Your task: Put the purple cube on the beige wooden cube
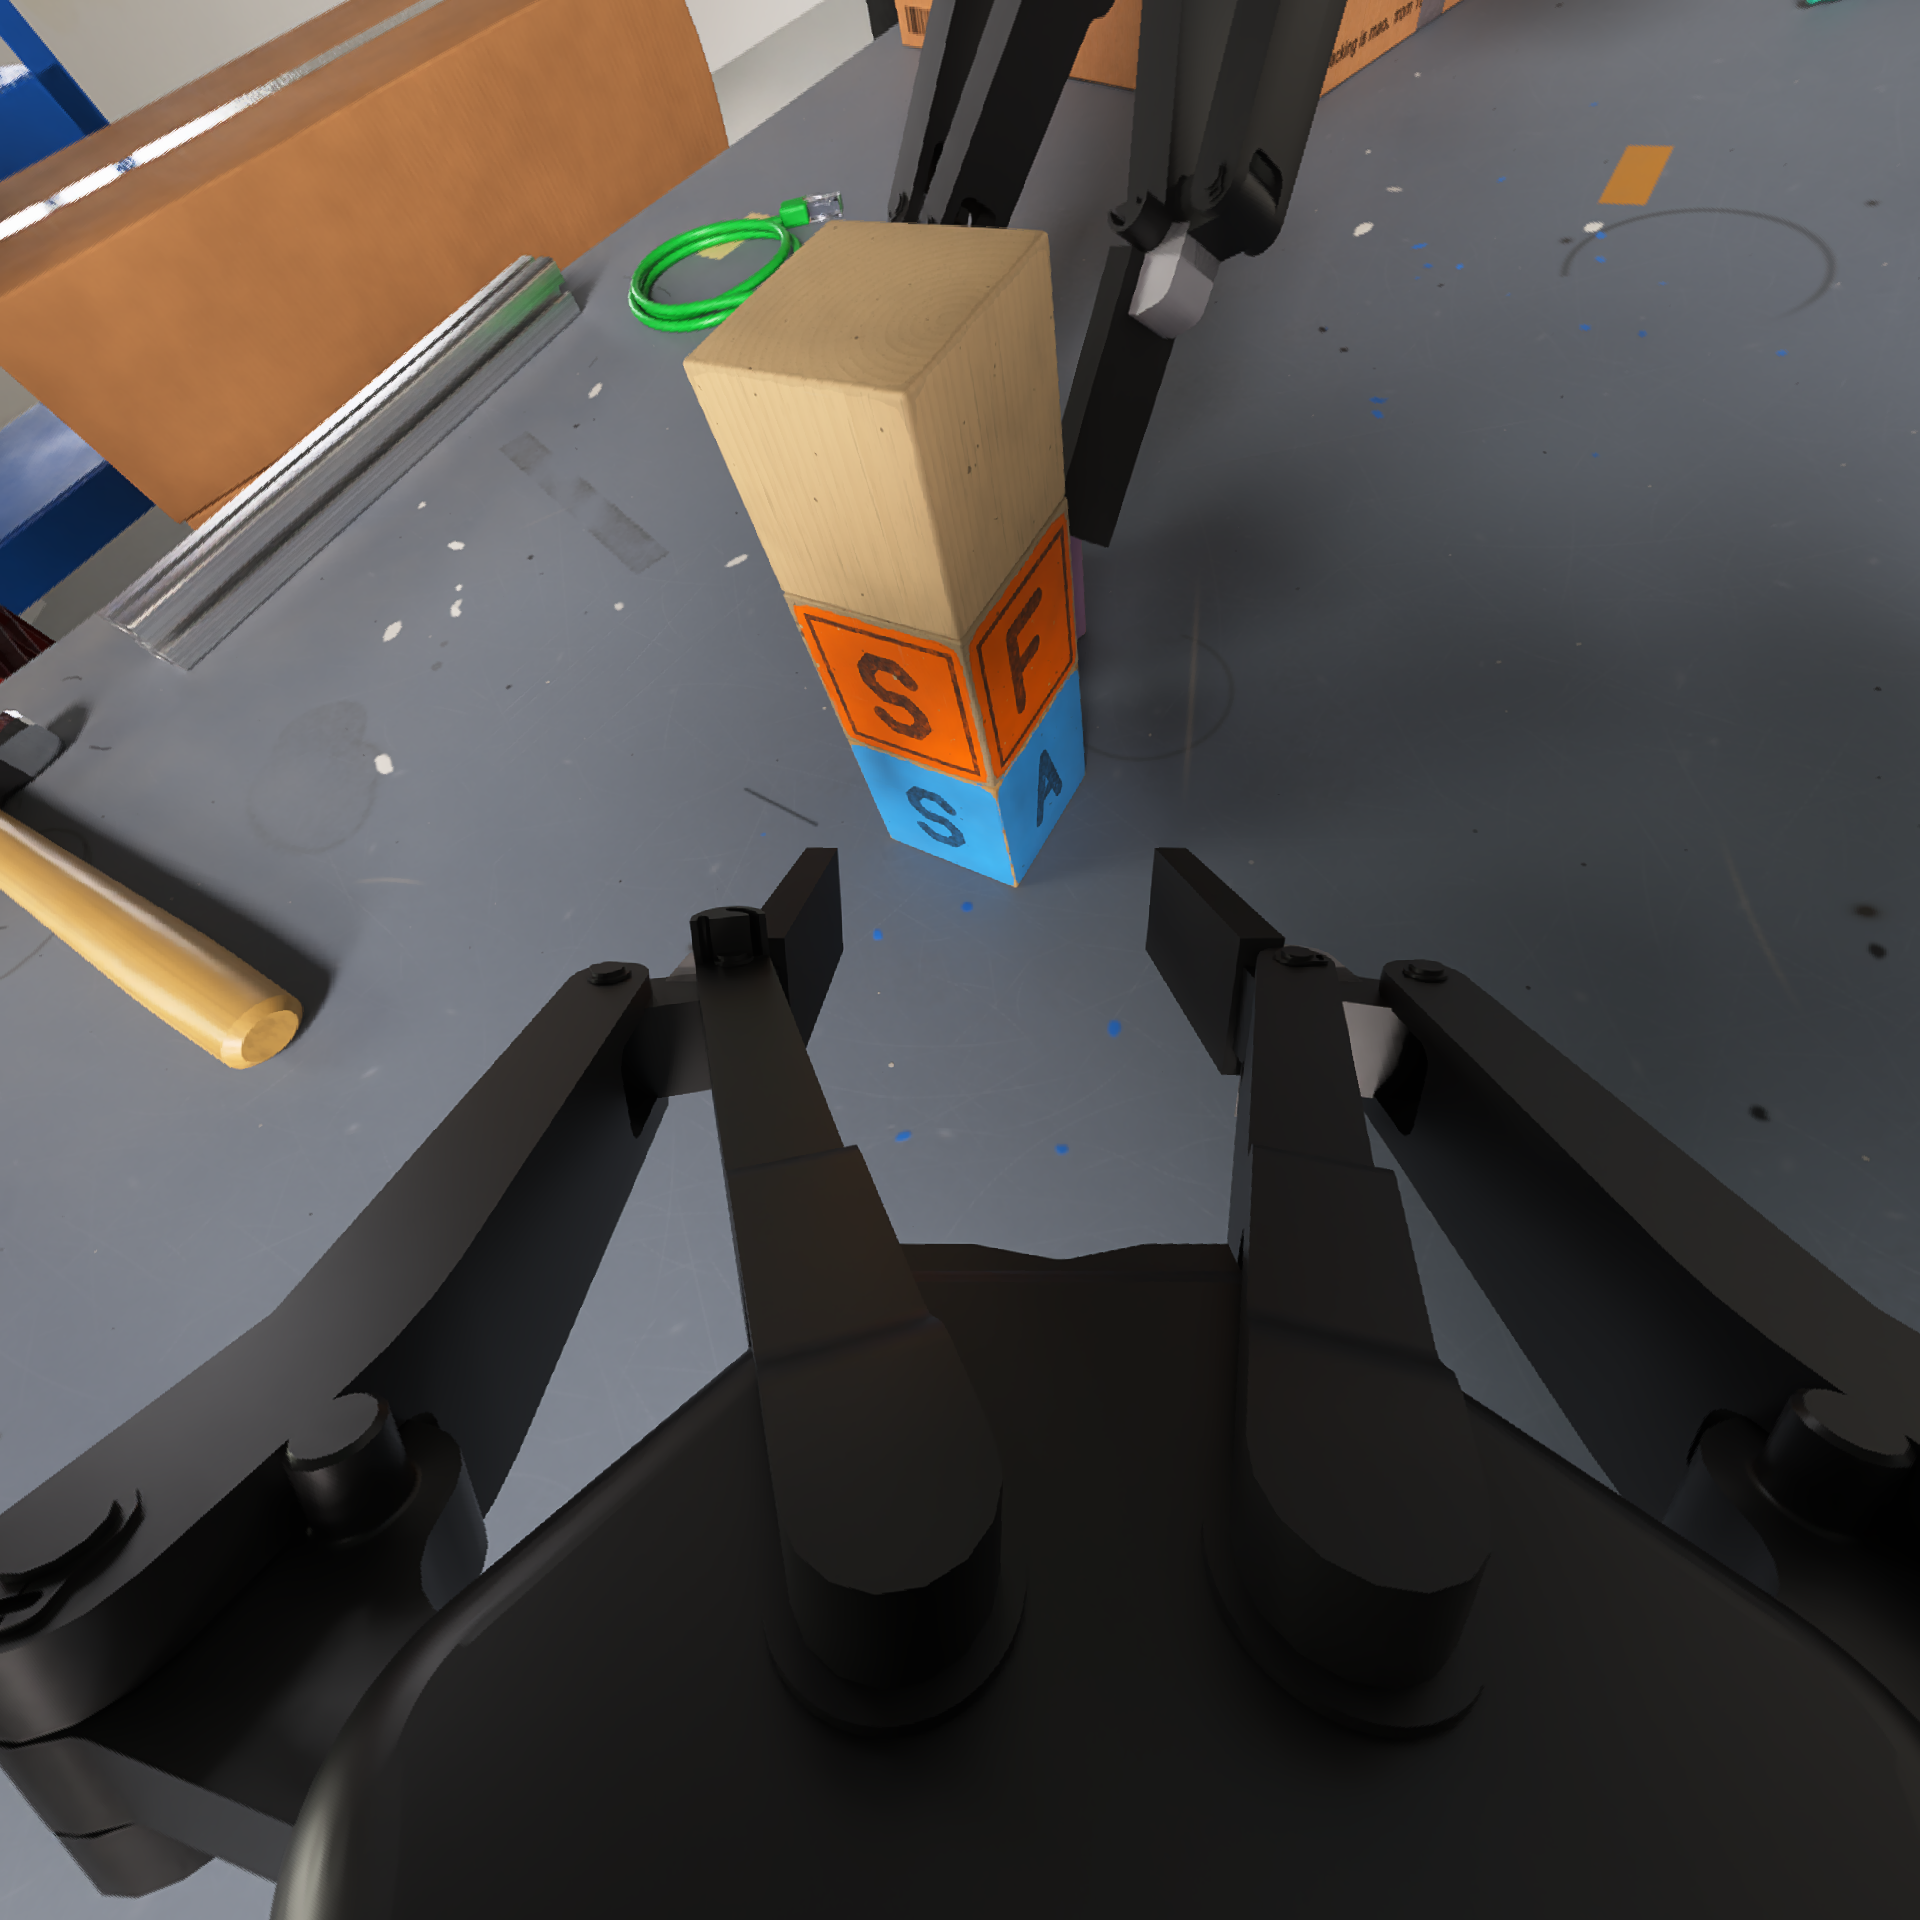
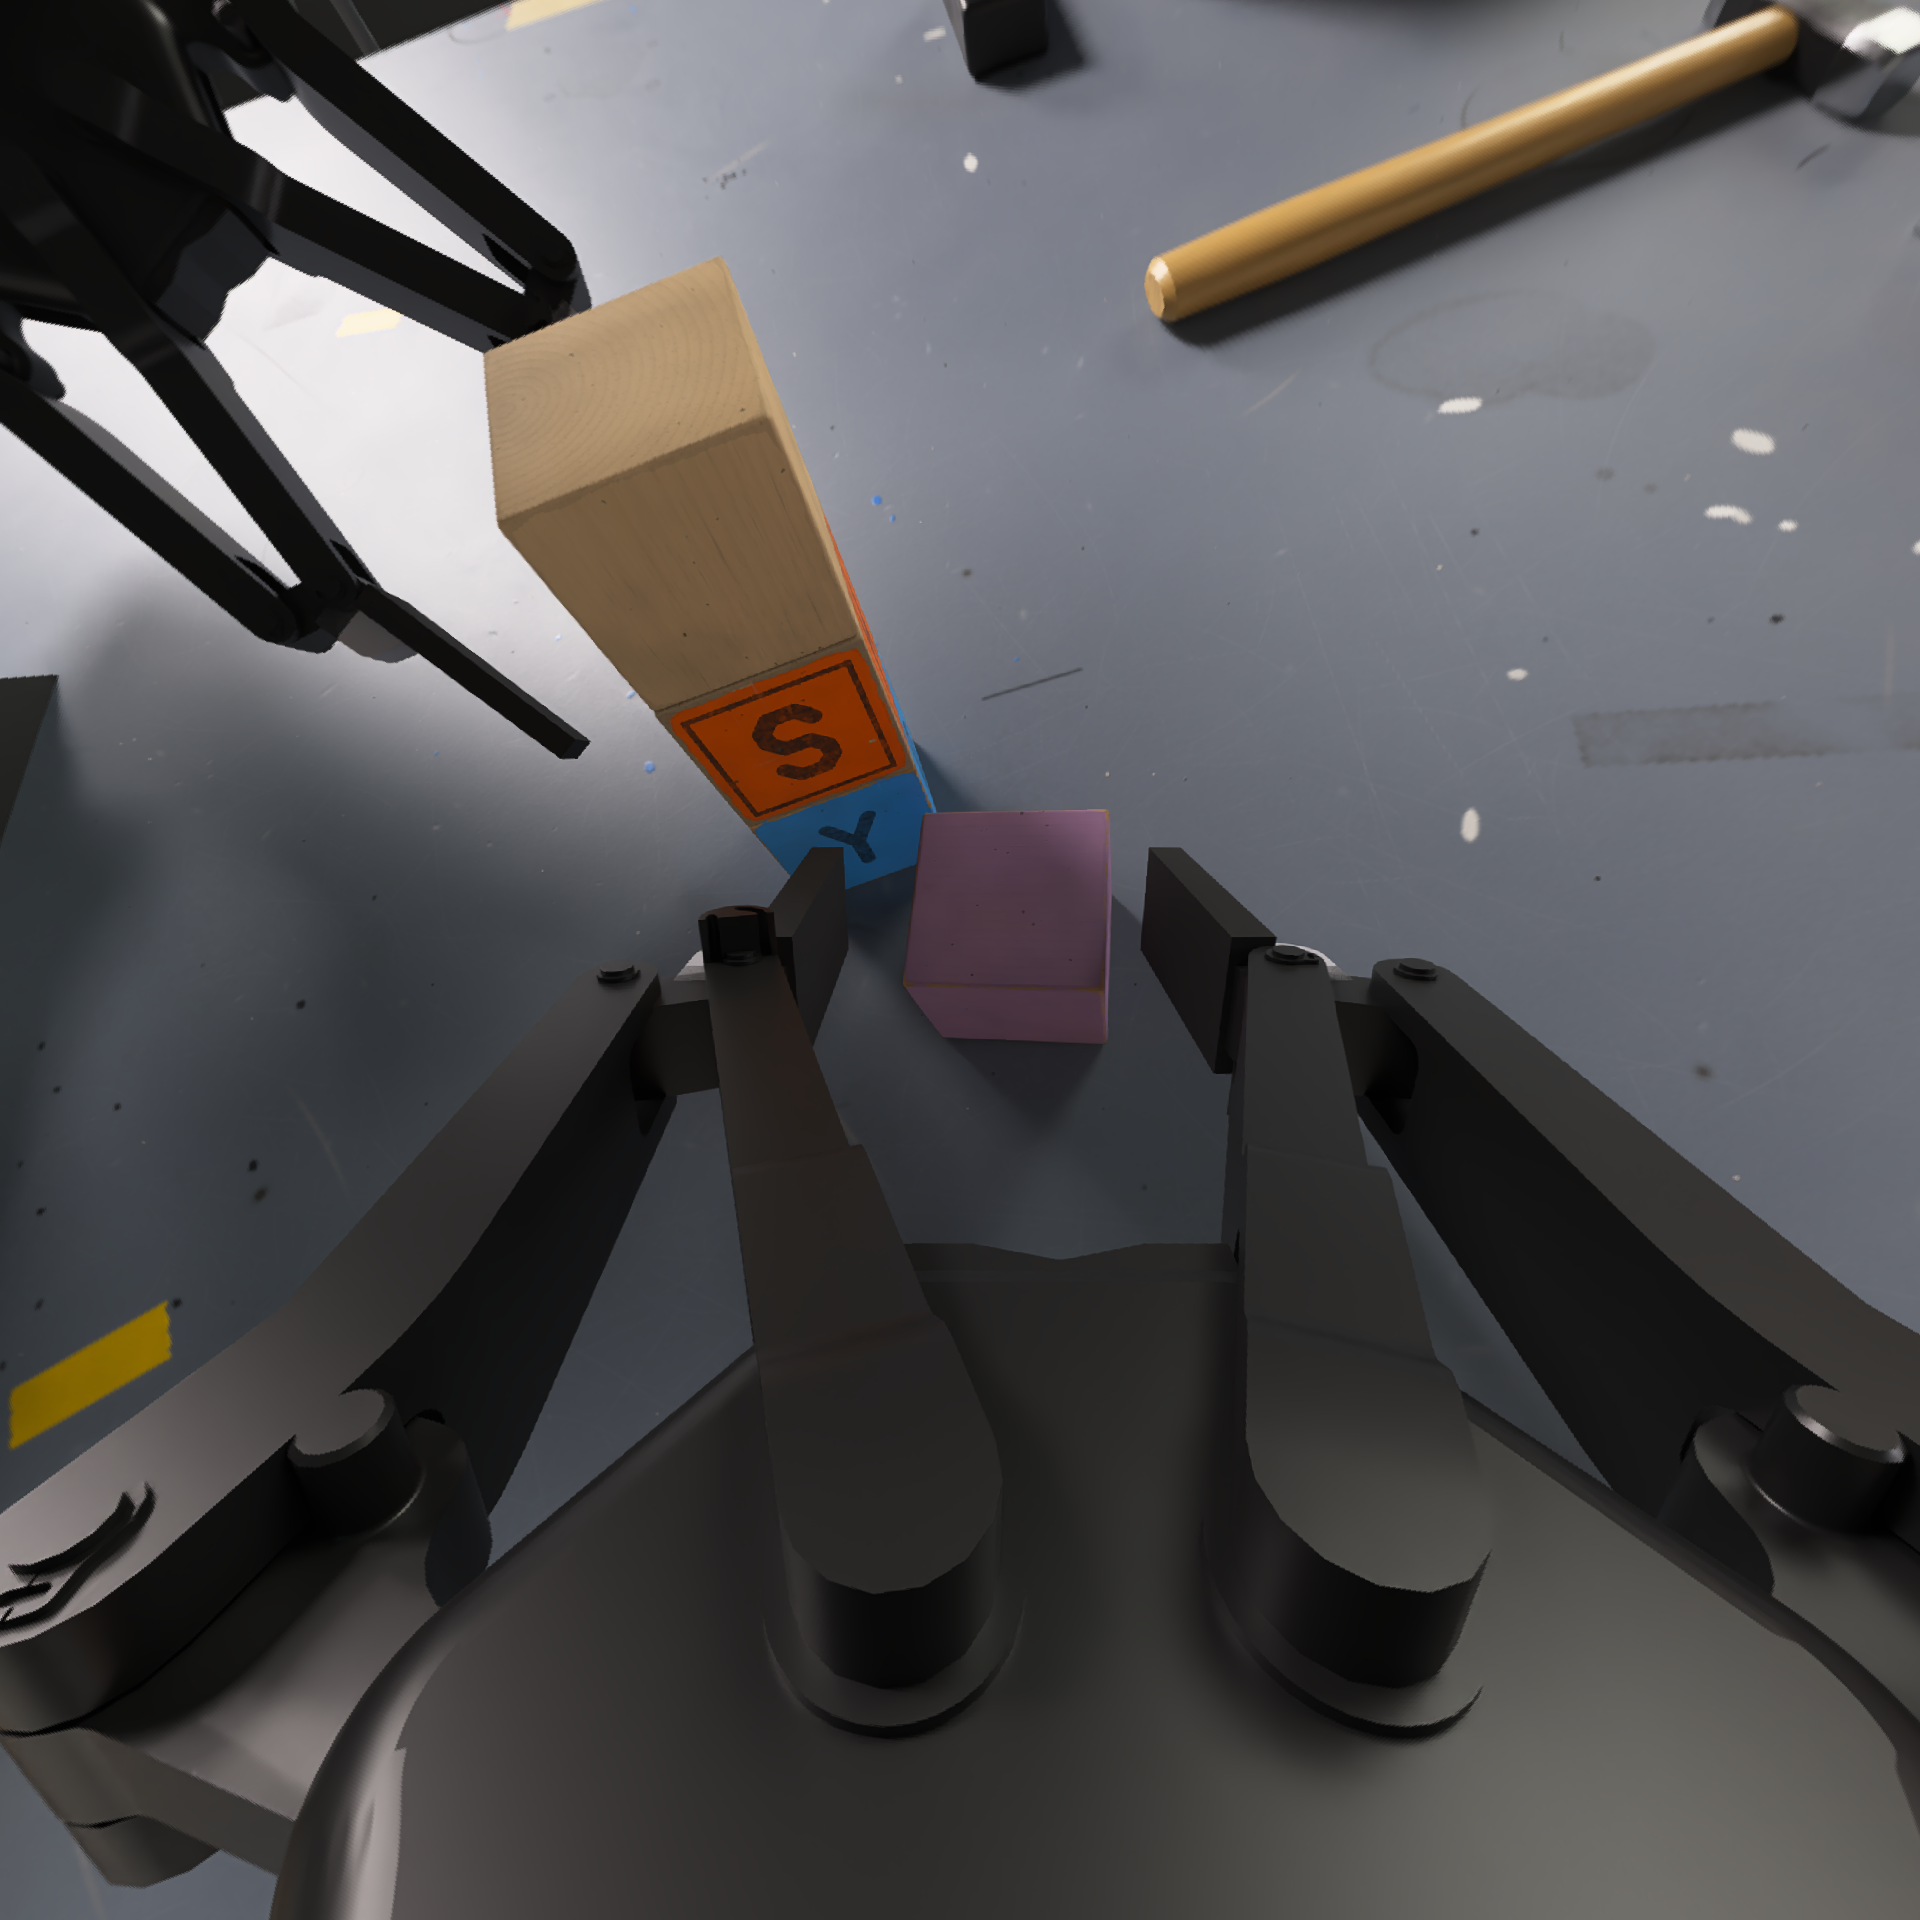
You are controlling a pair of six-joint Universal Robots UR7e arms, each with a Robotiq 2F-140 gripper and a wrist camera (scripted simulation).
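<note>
Purple cube (image 2: 1008,925): rests on the grey surface (image 2: 1351,623), touching or just beside the foot of the stack, on its right in the right wrist view. In the left wrist view only a thin purple sliver (image 1: 1081,582) peeks out behind the stack.

Stack: a blue block (image 2: 862,831) at the bottom, an orange block (image 2: 790,738) on it, the beige cube (image 2: 665,499) on top (its top face is bare).

Right gripper (image 2: 992,894): fingers apart, one on each side of the purple cube, holding nothing. The left finger (image 2: 816,914) sits very near the blue block.

Left gripper (image 1: 995,899): fingers apart and empty, on the opposite side of the stack from the purple cube, aimed at the blue block.

Key relation: the purple cube lies straight ahead between the right fingers, so the right arm looks far better placed to take it. Being a cube, it has no long axis.

Likely next need: close on the cube, then lift it above the beige top.

Risk: the finger beside the stack could nudge it.

Surroundings: a hammer (image 2: 1455,166) lies towards the far right corner in the right wrist view.
</note>
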